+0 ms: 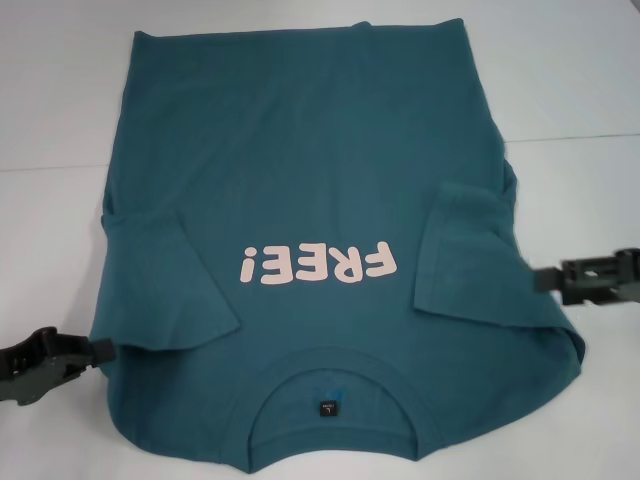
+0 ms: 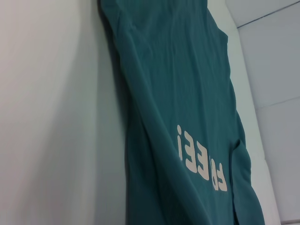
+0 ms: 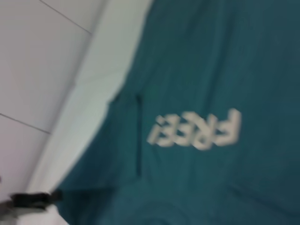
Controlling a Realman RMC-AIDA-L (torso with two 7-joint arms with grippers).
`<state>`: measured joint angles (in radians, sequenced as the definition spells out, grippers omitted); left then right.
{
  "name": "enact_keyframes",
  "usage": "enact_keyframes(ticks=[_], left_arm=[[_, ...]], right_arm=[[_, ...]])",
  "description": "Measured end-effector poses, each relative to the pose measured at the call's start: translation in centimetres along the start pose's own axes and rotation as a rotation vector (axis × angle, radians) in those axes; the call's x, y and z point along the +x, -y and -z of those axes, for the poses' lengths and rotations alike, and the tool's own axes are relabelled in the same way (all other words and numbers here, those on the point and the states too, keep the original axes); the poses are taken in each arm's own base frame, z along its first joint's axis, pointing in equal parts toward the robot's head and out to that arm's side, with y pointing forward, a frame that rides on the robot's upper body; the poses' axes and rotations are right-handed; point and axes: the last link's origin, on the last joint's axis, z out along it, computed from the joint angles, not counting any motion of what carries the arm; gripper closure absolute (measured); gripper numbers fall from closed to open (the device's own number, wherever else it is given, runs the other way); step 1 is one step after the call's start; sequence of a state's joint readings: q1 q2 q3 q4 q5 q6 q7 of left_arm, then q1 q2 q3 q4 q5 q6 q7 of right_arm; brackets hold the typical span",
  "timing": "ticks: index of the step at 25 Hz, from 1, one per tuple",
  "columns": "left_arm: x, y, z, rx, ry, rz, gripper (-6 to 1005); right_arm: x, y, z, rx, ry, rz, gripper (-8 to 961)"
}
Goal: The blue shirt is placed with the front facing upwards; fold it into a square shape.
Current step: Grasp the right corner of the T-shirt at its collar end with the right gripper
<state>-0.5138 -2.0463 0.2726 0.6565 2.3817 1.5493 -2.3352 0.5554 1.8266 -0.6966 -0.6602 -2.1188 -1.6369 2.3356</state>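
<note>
The blue shirt [image 1: 310, 200] lies flat on the white table, front up, with its collar [image 1: 330, 400] nearest me and the pale "FREE!" lettering [image 1: 318, 265] across the chest. Both short sleeves are folded inward onto the body. My left gripper [image 1: 98, 348] sits low at the shirt's left edge beside the folded sleeve, its tip touching the fabric edge. My right gripper [image 1: 538, 279] is at the shirt's right edge, level with the other folded sleeve. The left wrist view shows the shirt [image 2: 187, 117] and the lettering. The right wrist view shows the shirt [image 3: 225, 70] with the left gripper [image 3: 55, 196] beyond it.
The white table [image 1: 60, 120] extends around the shirt on the left, right and far sides. A seam line crosses it on both sides. The shirt's hem reaches close to the far edge of the head view.
</note>
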Motion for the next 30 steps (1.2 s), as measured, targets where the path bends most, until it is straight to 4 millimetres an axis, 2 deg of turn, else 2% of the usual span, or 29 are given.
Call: enact_keyframes(ticks=[7, 11, 18, 23, 30], left_arm=[[0.1, 0.1, 0.0, 0.004, -0.009, 0.004, 994], [0.2, 0.0, -0.1, 0.003, -0.009, 0.004, 994], [0.2, 0.1, 0.0, 0.007, -0.017, 0.009, 994], [0.2, 0.2, 0.0, 0.013, -0.024, 0.012, 994], [0.2, 0.3, 0.0, 0.013, -0.027, 0.015, 994]], right_arm=[[0.3, 1.6, 3.5, 0.155, -0.036, -0.051, 55], [0.7, 2.2, 4.1, 0.217, -0.062, -0.067, 55], [1.1, 2.8, 1.6, 0.267, -0.083, -0.063, 56], [1.0, 2.6, -0.5, 0.283, -0.102, -0.047, 55], [0.9, 2.4, -2.0, 0.326, -0.143, -0.038, 55]])
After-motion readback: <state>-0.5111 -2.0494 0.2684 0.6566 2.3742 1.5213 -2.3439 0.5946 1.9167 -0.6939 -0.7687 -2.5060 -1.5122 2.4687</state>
